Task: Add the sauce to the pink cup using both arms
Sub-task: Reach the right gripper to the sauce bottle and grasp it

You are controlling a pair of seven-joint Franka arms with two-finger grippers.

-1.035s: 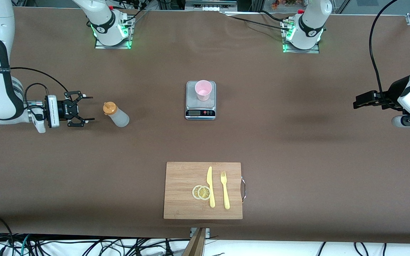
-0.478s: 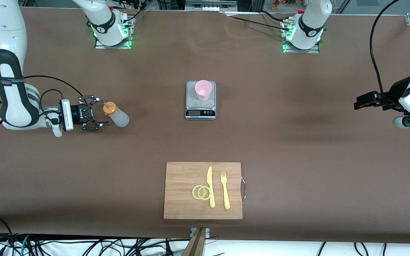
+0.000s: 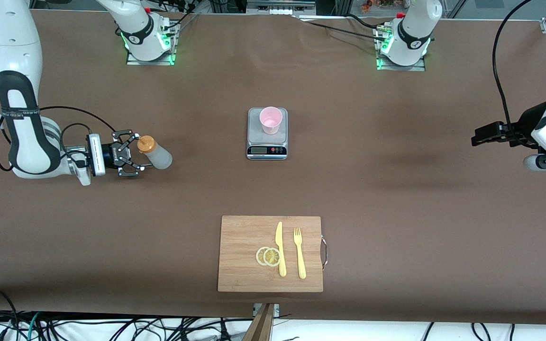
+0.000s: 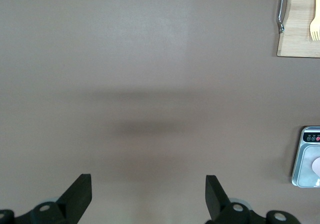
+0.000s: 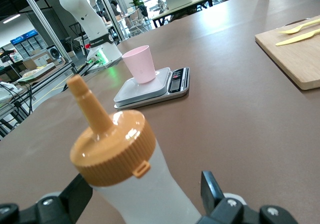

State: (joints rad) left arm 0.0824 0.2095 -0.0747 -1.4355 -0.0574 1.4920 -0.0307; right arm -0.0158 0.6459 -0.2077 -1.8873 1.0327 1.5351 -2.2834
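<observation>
Sauce [image 3: 155, 154]: we see it standing between the spread fingers of the right gripper [image 3: 136, 153], not yet pinched
Left gripper [image 3: 479, 134]: waits, fingers spread

Pink cup [image 3: 271, 120] on scale [image 3: 267, 142]; cutting board [image 3: 244, 255] nearer the camera.

The brown table [image 3: 396, 199] carries a squeeze bottle [image 3: 156, 152] (standing upright), a scale [image 3: 267, 137] at its middle, and a cutting board [image 3: 244, 255] nearer the front camera.

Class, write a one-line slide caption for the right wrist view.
Open right pincer straddles the sauce bottle.
</observation>
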